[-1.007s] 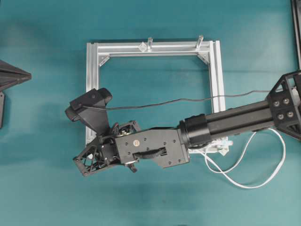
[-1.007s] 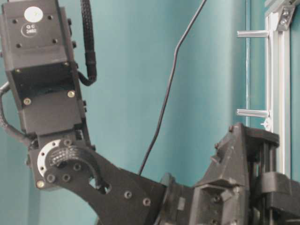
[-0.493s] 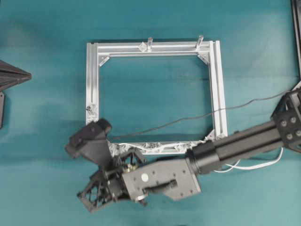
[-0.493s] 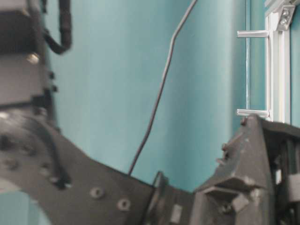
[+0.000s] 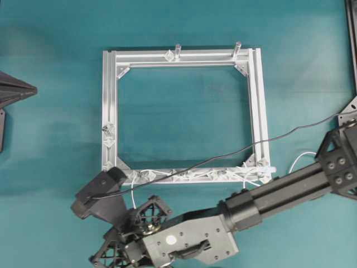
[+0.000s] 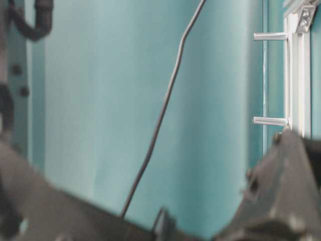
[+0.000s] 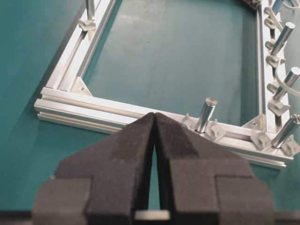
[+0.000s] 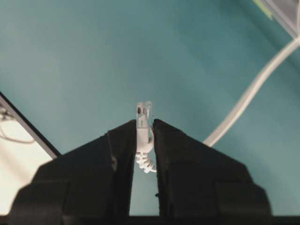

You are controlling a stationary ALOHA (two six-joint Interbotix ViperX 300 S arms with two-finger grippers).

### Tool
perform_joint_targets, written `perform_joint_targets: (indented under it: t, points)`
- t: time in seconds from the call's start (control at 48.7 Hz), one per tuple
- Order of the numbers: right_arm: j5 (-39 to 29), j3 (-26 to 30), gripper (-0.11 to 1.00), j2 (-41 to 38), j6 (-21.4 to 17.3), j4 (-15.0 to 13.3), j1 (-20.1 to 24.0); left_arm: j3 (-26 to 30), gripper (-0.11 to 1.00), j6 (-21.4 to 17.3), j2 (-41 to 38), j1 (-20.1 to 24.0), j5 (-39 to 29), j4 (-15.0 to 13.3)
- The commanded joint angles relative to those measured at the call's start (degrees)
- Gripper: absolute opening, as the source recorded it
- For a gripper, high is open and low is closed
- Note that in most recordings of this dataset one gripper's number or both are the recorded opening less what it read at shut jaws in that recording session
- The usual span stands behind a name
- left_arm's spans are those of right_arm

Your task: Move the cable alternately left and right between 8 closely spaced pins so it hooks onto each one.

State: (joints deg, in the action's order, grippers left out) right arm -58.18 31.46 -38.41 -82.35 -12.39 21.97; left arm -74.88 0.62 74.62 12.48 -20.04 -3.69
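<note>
The white cable (image 5: 133,196) lies along the frame's near rail among the pins (image 5: 189,175), then drops to my right gripper (image 5: 111,251) below the frame's near-left corner. In the right wrist view the right gripper (image 8: 143,123) is shut on the cable's clear plug (image 8: 143,111), which sticks out past the fingertips; more cable (image 8: 248,93) trails off to the right. My left gripper (image 7: 154,115) is shut and empty, its tips touching in front of the frame's left rail. Pins (image 7: 274,61) and a bit of cable (image 7: 286,86) show along the right-hand rail there.
The square silver frame (image 5: 109,100) lies on the teal table. Two upright posts (image 5: 177,50) stand on its far rail. A thin dark wire (image 5: 223,156) crosses the frame to the wrist camera (image 5: 97,195). A short cable loop (image 5: 298,158) lies right of the frame.
The right arm has drawn back from over the near rail toward the table's front edge with the plug. The loose cable loop at the right has shrunk, and the cable now lies along the near rail.
</note>
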Motion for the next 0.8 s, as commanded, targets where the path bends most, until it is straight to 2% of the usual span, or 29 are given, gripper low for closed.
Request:
perform_joint_targets:
  t: [0.0,0.103,0.267,0.473,0.781]
  points:
    - [0.2,3.6,0.13,0.3,1.2,-1.1,0.2,0.5,0.0,0.3,-0.4,-0.4,0.3,-0.1]
    - [0.2,6.9,0.13,-1.8,3.6,-1.1,-0.2,0.5,0.0,0.4,-0.4,-1.1,0.3,0.0]
    - [-0.1,14.5,0.13,-6.0,9.6,-0.7,-0.8,0.5,0.0,0.4,-0.4,-1.8,0.3,-0.1]
    - [-1.1,21.7,0.13,-10.2,11.6,-0.5,-2.3,0.5,0.0,0.4,-0.4,-2.4,0.3,-0.1]
    - [-1.2,23.2,0.13,-11.1,15.0,-1.1,-5.4,0.5,0.0,0.4,-0.4,-2.4,0.3,-0.1]
